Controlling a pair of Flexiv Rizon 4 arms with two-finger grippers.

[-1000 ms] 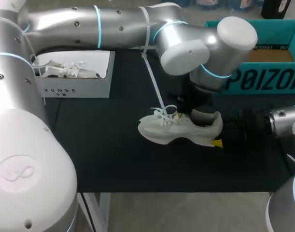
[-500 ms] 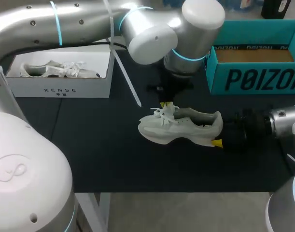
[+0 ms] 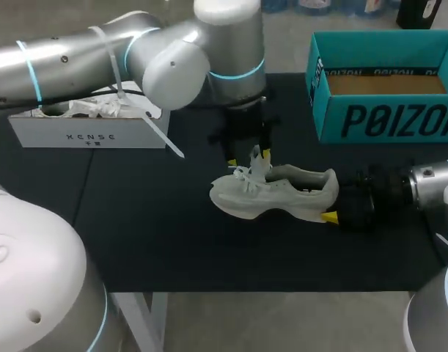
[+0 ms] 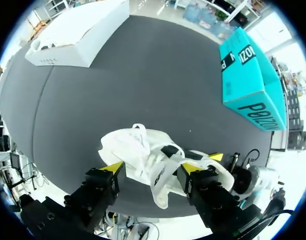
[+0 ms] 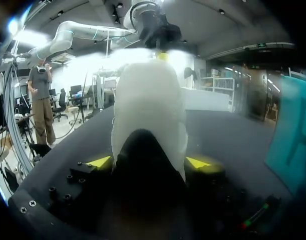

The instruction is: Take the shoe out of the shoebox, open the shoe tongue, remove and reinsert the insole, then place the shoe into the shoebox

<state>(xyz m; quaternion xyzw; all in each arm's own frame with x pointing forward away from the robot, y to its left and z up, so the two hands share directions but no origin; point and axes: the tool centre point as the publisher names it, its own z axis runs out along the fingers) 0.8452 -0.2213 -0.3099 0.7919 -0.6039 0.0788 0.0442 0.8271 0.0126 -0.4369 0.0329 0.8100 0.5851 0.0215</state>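
Right gripper (image 5: pixel 148 162) looks clamped on the white sneaker (image 3: pixel 275 194) at the heel, pinning it so the left gripper (image 3: pixel 248 156), fingers spread, can straddle the laces (image 3: pixel 245 174)

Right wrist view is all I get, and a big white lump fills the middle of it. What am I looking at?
Observer: A white shoe, standing on its sole on the black table, with its heel toward your camera.
Operator: And the arm hanging over its far end?
Observer: That is the left gripper. Its fingers are open, just above the laces.
Operator: Where might the shoe go?
Observer: Perhaps the open teal box at the table's far right. A white box at the far left holds a second shoe.
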